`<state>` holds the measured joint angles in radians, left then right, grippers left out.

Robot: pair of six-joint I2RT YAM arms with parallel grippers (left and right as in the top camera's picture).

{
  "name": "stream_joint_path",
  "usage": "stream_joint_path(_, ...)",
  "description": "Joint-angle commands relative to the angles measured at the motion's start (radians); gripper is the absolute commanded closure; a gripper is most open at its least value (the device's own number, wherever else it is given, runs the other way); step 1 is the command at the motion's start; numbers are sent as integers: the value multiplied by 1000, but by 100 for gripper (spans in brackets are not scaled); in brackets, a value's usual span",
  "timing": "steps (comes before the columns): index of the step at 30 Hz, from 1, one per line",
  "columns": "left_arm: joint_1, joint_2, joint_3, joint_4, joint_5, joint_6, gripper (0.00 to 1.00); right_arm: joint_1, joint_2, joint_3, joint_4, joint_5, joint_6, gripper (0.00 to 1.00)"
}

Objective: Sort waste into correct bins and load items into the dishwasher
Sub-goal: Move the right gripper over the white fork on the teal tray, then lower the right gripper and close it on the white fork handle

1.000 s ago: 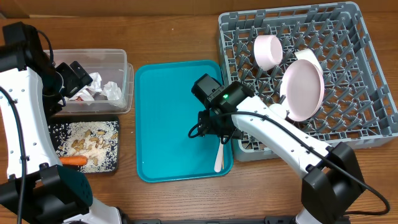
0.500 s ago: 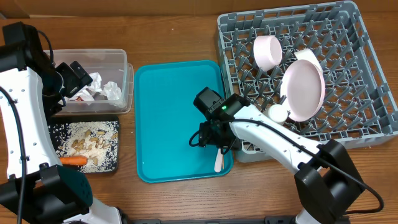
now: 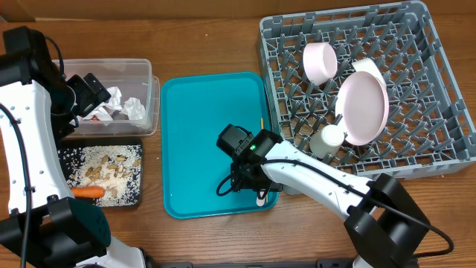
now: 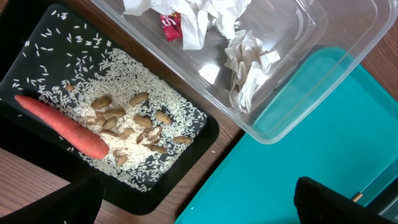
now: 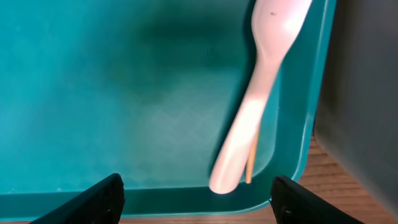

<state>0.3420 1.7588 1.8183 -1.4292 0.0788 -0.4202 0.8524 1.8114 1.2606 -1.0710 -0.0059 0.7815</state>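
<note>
On the left of the table (image 3: 208, 37), the clear tub (image 3: 146, 95) holds crumpled white napkins (image 3: 123, 104) and a red wrapper (image 4: 170, 26). Just near of it, the black tray (image 3: 63, 156) carries nut and grain scraps (image 3: 104, 170) with a carrot (image 3: 88, 192) lying along its near edge. The grey dish rack (image 3: 446, 141) at far right has a pale pink bowl (image 3: 320, 61) on its side, a round plate (image 3: 362, 110) standing on edge and a small cup (image 3: 329, 138) beside the plate.

The teal tray (image 3: 201, 119) in the middle holds a white plastic spoon (image 5: 255, 102) along its right rim, with a thin wooden stick (image 5: 252, 163) just beside the handle.

The right arm reaches left across the rack's near corner. Its right end effector (image 5: 196, 190) is released and points down over the tray's near right corner, with a finger on either side of the spoon handle and neither touching it. The left end effector (image 4: 199, 199) hangs spread wide and empty above the tub and black tray.
</note>
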Motion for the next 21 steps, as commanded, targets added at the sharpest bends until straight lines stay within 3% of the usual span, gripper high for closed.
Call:
stream_joint_path(1, -2, -3, -5, -2, 11, -14, 0, 3, 30, -5, -8, 35, 8, 22)
stream_joint_path(12, -2, -3, -5, -2, 10, -14, 0, -35, 66, 9, -3, 41, -42, 24)
stream_joint_path(17, -2, -3, -5, -2, 10, -14, 0, -36, 146, 19, 28, -18, -174, 24)
stream_joint_path(21, -2, -3, -5, -2, 10, -14, 0, -54, 192, 51, 8, -32, -180, 23)
